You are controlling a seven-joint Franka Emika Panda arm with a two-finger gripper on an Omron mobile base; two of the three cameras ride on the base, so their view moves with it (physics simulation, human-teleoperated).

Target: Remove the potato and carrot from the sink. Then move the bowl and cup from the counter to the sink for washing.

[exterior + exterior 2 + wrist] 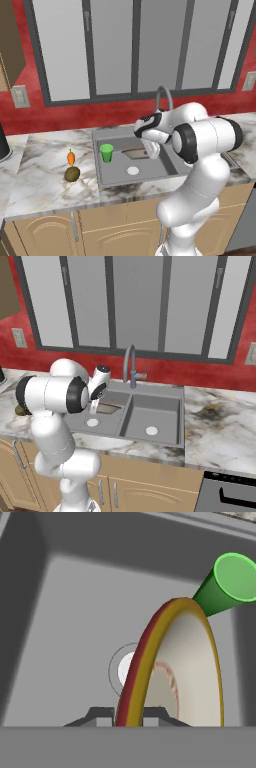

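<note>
While the hand point(129, 714) clamps its rim, the wide tan-beige bowl point(185, 667) stands on edge.
It hangs inside the grey sink point(150, 175) basin, near the bright green cup point(225, 584), above the white round drain point(125, 668).

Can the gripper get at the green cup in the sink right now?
Probably not as things stand: the gripper is shut on the rim of the bowl, held on edge over the left basin. The cup stands upright in the sink just beyond, otherwise unobstructed.
</note>
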